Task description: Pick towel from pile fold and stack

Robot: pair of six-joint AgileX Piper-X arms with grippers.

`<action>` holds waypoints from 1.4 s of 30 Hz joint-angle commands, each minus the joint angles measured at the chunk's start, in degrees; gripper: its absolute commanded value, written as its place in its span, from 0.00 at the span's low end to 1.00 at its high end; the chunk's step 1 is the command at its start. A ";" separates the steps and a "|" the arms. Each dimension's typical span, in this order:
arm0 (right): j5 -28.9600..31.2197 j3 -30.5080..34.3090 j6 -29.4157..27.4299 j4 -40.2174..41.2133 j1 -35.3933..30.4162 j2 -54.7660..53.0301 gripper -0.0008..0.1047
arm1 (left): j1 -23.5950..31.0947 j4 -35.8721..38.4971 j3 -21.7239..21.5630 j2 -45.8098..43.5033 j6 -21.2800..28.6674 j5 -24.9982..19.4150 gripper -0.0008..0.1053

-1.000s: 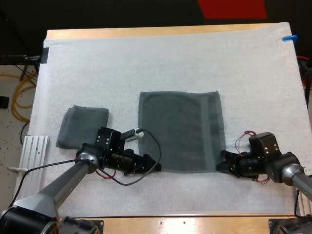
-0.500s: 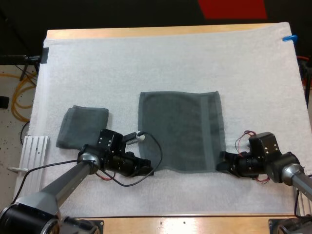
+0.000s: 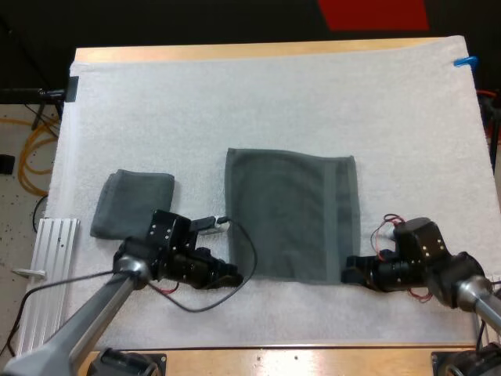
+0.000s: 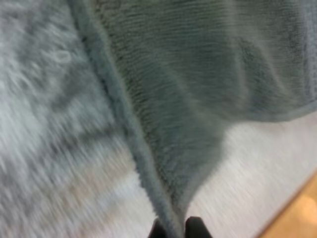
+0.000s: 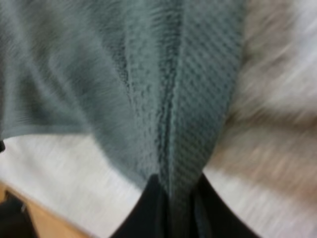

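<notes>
We have our left end effector (image 3: 233, 275) and right end effector (image 3: 349, 275) clamped on the near corners of the spread towel (image 3: 290, 215) at mid-mat (image 3: 274, 94), its near edge shifted since a second ago, apparently starting the fold.

1. Towels: two, both dark grey-green. One is the spread towel (image 3: 290, 211), its near corners lifted off the mat. The other is a folded towel (image 3: 133, 202), left of the spread towel and apart from it.
2. Grippers: two. The left gripper (image 3: 235, 276) is at the spread towel's near left corner, and the right gripper (image 3: 348, 272) is at its near right corner.
3. Mats: one white mat (image 3: 274, 102), under the spread towel.
4. Tables: one wooden table (image 3: 258, 51), its bare edge showing beyond the spread towel's far side.
5. Pale ribbed rails: two pale ribbed rails (image 3: 51, 235), one at each side of the table.
</notes>
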 commanded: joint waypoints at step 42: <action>5.92 -3.62 33.33 -38.08 -7.11 15.98 0.01 | 9.50 -35.10 -15.18 22.55 -14.66 1.85 0.01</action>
